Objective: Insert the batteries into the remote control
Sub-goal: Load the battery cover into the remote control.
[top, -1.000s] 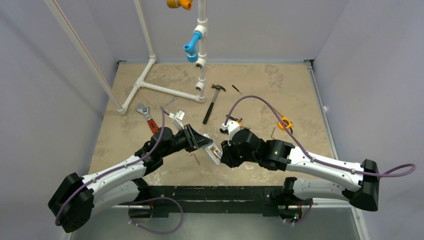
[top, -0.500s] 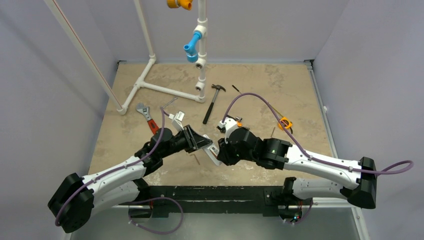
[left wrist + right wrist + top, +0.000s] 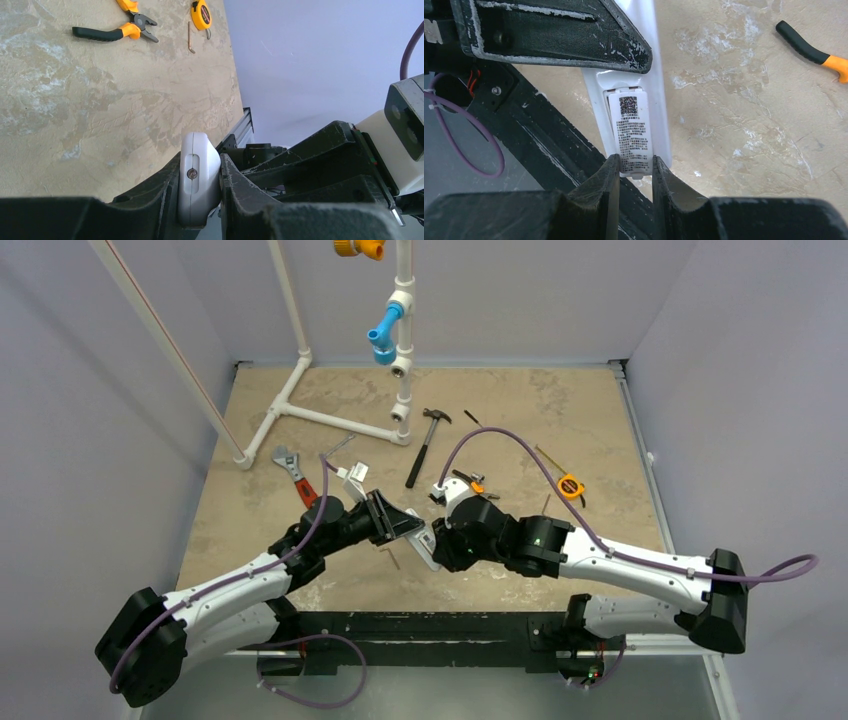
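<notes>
A tan table (image 3: 560, 410) is seen from above. Two black-and-white arms meet near 6 o'clock on it, with the white remote control (image 3: 428, 546) held up between them.

The likely risk is that the remote hangs on a grip at one end. A sideways tug on its back cover could twist it loose and drop it, or strain the cover's catch.

The left gripper (image 3: 200, 161), from 8 o'clock, is clamped across the remote's broad faces near one end. The right gripper (image 3: 634, 161), from 4 o'clock, has its jaws nearly together, straddling the tip of the labelled cover (image 3: 630, 132). Whether they pinch it or merely flank it cannot be told.

No batteries are visible.
</notes>
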